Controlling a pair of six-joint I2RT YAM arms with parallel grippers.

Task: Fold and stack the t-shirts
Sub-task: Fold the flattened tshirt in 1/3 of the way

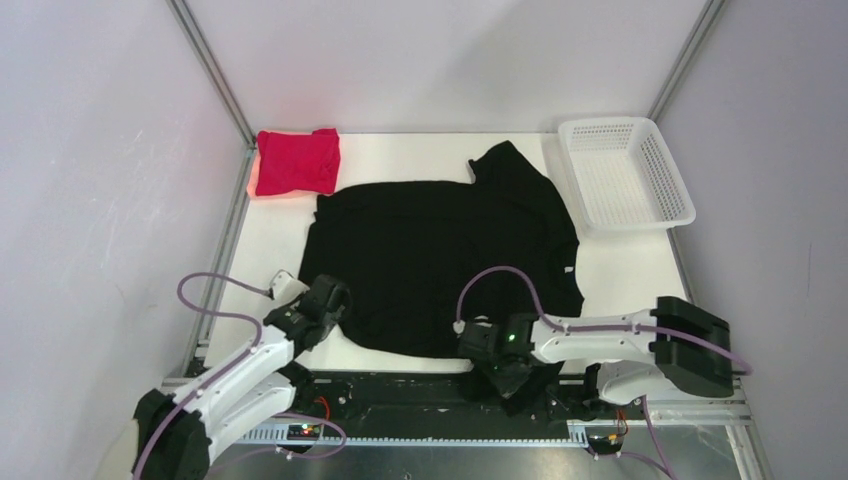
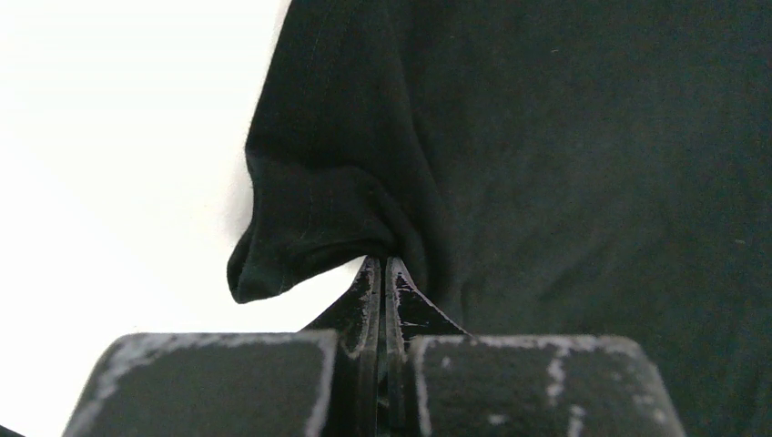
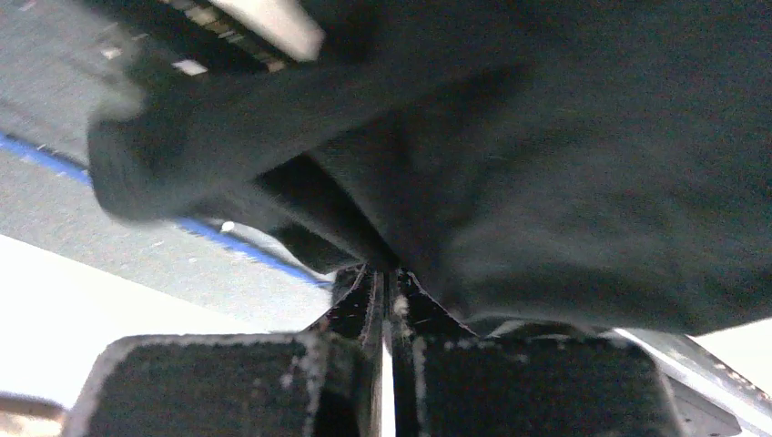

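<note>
A large black t-shirt (image 1: 440, 250) lies spread over the middle of the white table. A folded crimson-red t-shirt (image 1: 297, 161) rests at the back left corner. My left gripper (image 1: 330, 300) is shut on the black shirt's near left corner, where the cloth (image 2: 309, 218) bunches at the pinched tips of that same left gripper (image 2: 382, 262). At the near edge, my right gripper (image 1: 492, 345) is shut on the black shirt's near sleeve. In the right wrist view the dark fabric (image 3: 546, 182) drapes over the closed right gripper (image 3: 387, 271).
A white mesh basket (image 1: 626, 172) stands at the back right. Metal frame posts rise at the back corners. The dark base rail (image 1: 420, 400) runs along the near edge under the arms.
</note>
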